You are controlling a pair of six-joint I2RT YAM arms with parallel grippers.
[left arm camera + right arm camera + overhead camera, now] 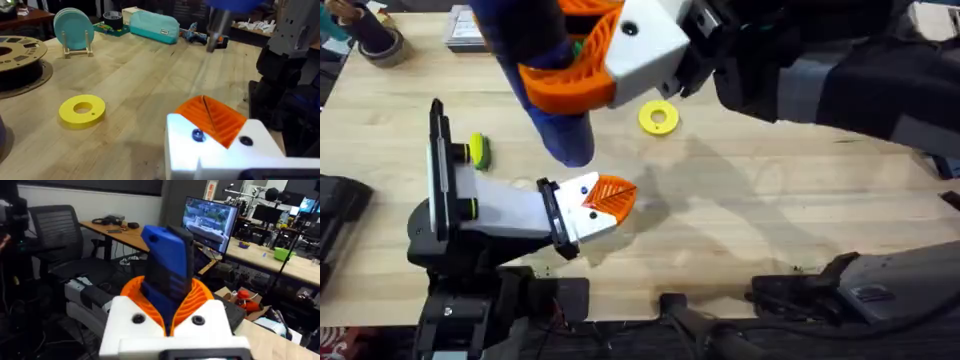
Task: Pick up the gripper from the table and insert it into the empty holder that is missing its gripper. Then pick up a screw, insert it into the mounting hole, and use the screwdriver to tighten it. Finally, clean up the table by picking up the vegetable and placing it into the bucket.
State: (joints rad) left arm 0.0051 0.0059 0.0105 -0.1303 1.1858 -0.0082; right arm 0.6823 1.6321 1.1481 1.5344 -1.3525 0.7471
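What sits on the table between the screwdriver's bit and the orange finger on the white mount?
Left wrist view: nothing, just bare table between the screwdriver bit and the orange finger. The yellow ring lies off to the side.

You get even, bright light on the surface (770, 200) from above, with soft grey shadows lying right of the yellow ring (659, 118). The right tool (582, 62) and its blue screwdriver (560, 110), just left of that ring, sit close under the overhead camera and smear into blur. In your left wrist view the screwdriver (222, 17) beyond the ring (82, 109) is blurred too. The room behind the screwdriver (167, 270) in your right wrist view is dim, apart from a glowing monitor (210, 222).
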